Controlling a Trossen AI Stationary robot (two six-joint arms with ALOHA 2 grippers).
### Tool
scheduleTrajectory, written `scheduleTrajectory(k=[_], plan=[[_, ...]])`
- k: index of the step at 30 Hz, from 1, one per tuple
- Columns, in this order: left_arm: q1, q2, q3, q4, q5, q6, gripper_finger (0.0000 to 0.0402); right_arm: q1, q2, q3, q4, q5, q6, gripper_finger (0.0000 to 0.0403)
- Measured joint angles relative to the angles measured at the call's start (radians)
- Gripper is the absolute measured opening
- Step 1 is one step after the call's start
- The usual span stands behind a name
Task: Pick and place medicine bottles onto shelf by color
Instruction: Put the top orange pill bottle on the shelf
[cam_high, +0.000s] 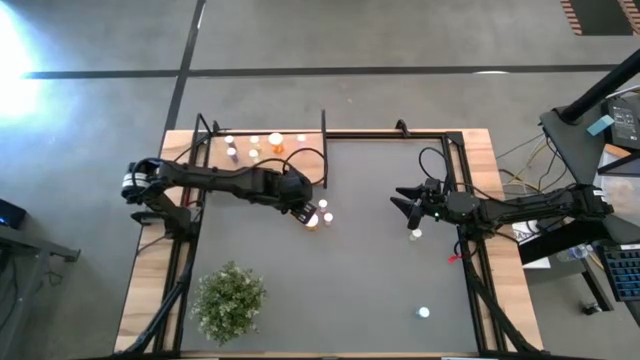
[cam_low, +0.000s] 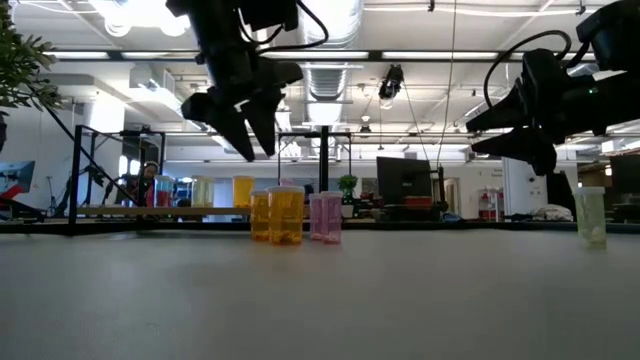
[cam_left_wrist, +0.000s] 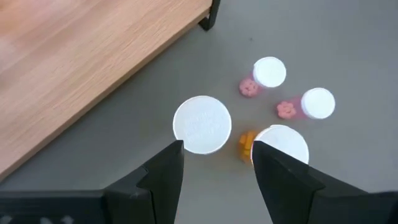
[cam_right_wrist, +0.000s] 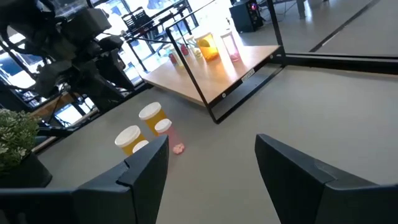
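Observation:
Several medicine bottles with white caps stand upright in a cluster on the dark tabletop: two orange ones (cam_low: 262, 216) (cam_low: 286, 215) and pink ones (cam_low: 325, 218). My left gripper (cam_left_wrist: 214, 158) hangs open just above this cluster, pointing steeply down and touching nothing. The larger orange bottle's cap (cam_left_wrist: 201, 124) lies just ahead of its fingertips. The shelf (cam_high: 262, 150), a light-wood board with black rods, holds several bottles at the far left. My right gripper (cam_high: 405, 205) waits open and level at the right, near a pale bottle (cam_high: 415, 234).
A green bushy plant (cam_high: 230, 298) stands near the front left. One lone bottle (cam_high: 424, 313) stands near the front right. The shelf's black corner rod (cam_high: 324, 150) rises close beyond the cluster. Bare tabletop lies between the two arms.

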Motion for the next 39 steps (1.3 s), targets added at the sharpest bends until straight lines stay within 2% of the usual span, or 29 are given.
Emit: scheduleTrajectory(k=[3,10,13,35,39], plan=[[0.005,0.004,-0.002,-0.005,-0.001,0.000,0.0190,0.000,0.000,0.000,0.000,0.000,0.000,0.0228],[0.020,0.005,-0.006,-0.003,-0.007,0.027,0.0263,0.000,0.000,0.001,0.000,0.000,0.000,0.0228],[0.024,0.007,-0.011,0.009,-0.030,0.037,0.0277,0.000,0.000,0.001,0.000,0.000,0.000,0.0228],[0.029,0.180,-0.008,0.076,-0.048,0.026,0.0279,0.000,0.002,0.001,-0.002,0.000,0.000,0.0228],[0.029,0.186,-0.008,0.077,-0.048,0.026,0.0266,0.000,0.002,0.001,-0.001,0.000,0.000,0.0228]])
